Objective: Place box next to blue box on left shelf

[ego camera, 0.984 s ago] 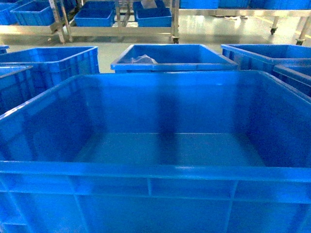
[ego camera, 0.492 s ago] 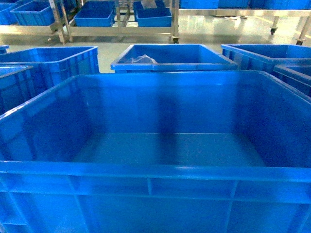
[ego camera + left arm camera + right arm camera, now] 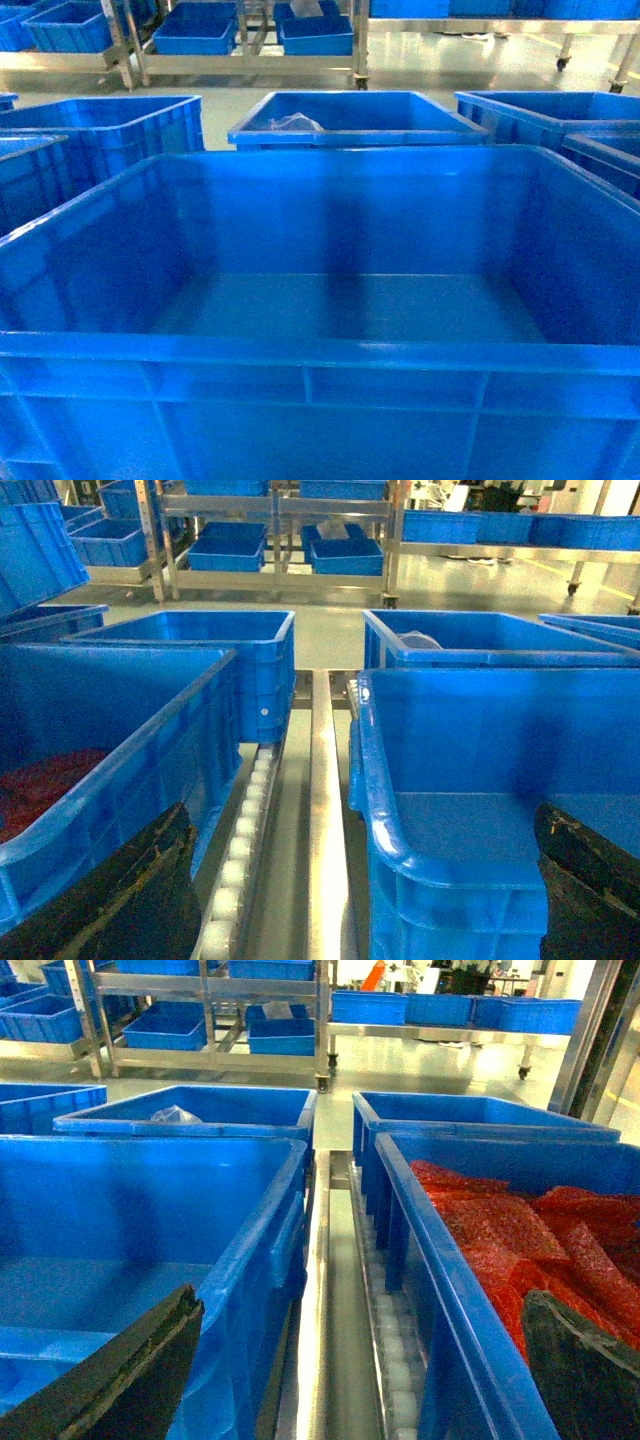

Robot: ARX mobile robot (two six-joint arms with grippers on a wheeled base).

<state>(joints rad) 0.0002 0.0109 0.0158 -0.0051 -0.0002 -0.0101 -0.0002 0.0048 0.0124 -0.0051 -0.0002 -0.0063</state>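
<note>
The box [image 3: 330,300], a large open-top bright blue crate with nothing inside, fills the head view straight ahead. My left gripper [image 3: 362,815] is open at the box's [image 3: 470,820] left near corner. One dark finger [image 3: 590,870] hangs over the box's inside, the other [image 3: 120,900] by the neighbouring crate. My right gripper [image 3: 360,1300] is open too. Its left finger [image 3: 110,1380] is over the box [image 3: 130,1220] and its right finger [image 3: 580,1370] over a crate of red material. Blue boxes [image 3: 195,32] sit on a metal shelf rack at the far left. Neither gripper shows in the head view.
Similar blue crates stand all round: one to the left [image 3: 110,730] with red contents, one to the right [image 3: 500,1240] full of red bubble-like sheet, three behind [image 3: 350,115]. Roller rails [image 3: 245,830] and metal strips run between the rows. Wheeled metal racks [image 3: 360,50] stand behind.
</note>
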